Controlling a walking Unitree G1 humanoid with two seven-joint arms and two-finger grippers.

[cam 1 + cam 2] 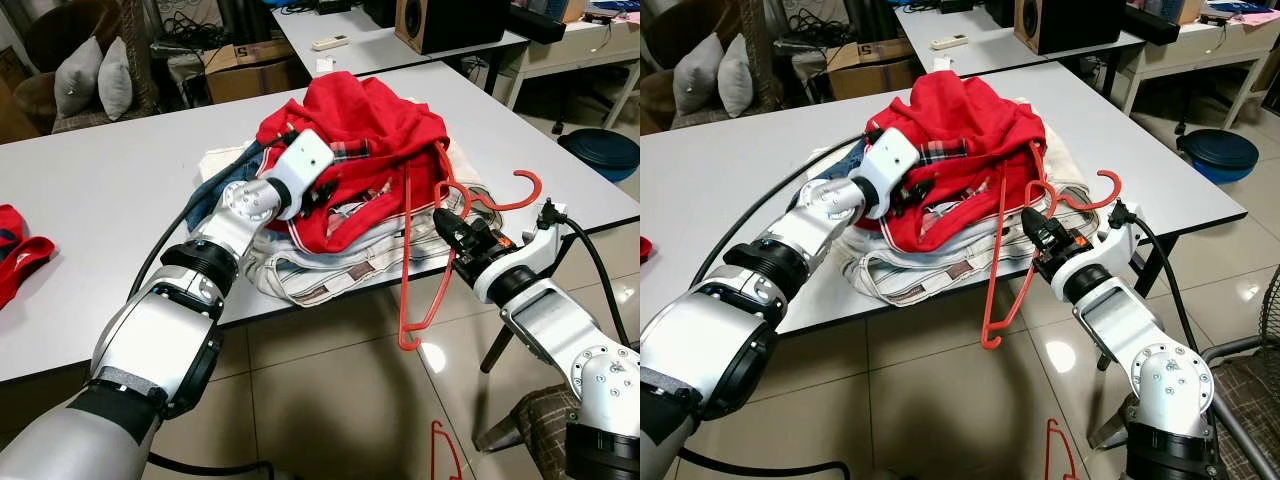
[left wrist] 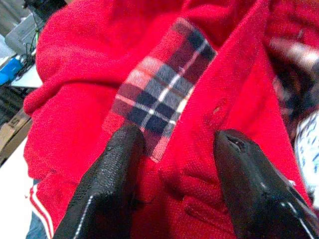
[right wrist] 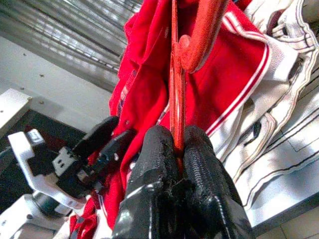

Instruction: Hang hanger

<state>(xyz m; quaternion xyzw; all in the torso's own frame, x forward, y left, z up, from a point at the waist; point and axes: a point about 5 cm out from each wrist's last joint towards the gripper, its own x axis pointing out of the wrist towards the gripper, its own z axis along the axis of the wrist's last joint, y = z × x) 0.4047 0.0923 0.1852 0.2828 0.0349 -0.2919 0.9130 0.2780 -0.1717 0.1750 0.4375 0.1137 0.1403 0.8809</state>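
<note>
The right hand (image 3: 177, 159) is clamped on a thin red plastic hanger (image 1: 420, 270) (hook curling up). The left hand (image 2: 174, 174), fingers spread, presses into a red knit garment (image 1: 370, 140) on the white worktop (image 1: 90, 200)

Clothes pile (image 1: 340, 190) on table (image 1: 100, 190) (hanger (image 1: 408, 270) off its front edge)

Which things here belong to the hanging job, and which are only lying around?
Belong to the job:
red hanger, pinched in the right hand
red shirt, with the left hand open at its collar

Only lying around:
second hanger on the floor
remote control
grey cushions
speaker
</note>
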